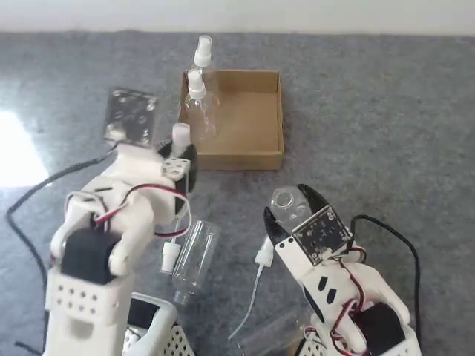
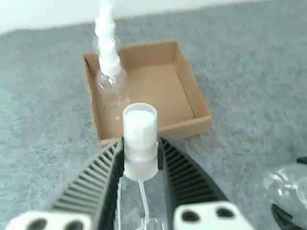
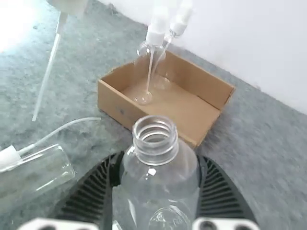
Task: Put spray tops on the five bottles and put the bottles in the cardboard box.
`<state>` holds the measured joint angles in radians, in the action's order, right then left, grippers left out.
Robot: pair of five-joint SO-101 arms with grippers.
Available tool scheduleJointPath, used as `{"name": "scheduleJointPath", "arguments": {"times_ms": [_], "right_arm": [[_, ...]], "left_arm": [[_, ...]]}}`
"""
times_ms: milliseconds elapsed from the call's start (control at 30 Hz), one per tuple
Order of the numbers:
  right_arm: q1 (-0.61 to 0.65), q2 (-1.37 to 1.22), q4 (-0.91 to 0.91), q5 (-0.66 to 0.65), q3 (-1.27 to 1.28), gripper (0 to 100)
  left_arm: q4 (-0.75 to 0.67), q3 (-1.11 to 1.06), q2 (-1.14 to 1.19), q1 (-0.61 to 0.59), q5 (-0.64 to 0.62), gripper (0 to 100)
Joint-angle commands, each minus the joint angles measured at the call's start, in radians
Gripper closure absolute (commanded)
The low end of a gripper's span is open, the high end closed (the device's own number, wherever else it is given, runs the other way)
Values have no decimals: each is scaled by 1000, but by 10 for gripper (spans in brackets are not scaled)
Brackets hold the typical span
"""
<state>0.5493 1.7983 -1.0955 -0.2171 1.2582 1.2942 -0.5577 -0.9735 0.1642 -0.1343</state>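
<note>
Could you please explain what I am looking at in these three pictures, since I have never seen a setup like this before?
These are two small robot arms at a grey table, each ending in a gripper. One picture looks down from above; the other two come from cameras on each arm's wrist. The left gripper holds a white spray top. The right gripper holds an open bottle. A cardboard box holds two upright bottles with tops on. Two more bottles and two loose spray tops lie on the table nearer the arms.
</note>
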Motion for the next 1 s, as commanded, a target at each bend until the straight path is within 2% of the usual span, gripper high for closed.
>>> {"name": "scheduleJointPath", "arguments": {"times_ms": [0,400,800,967], "right_arm": [[35,-2,56,-11,-18,913],[134,-36,229,-5,-28,913],[143,-593,314,18,-316,913],[143,-688,332,80,-318,913]], "left_arm": [[-72,-44,-98,-21,-34,987],[-141,-134,-293,-23,-54,987],[-180,-236,-417,-26,-54,987],[-180,-242,-451,-94,-54,987]]}}
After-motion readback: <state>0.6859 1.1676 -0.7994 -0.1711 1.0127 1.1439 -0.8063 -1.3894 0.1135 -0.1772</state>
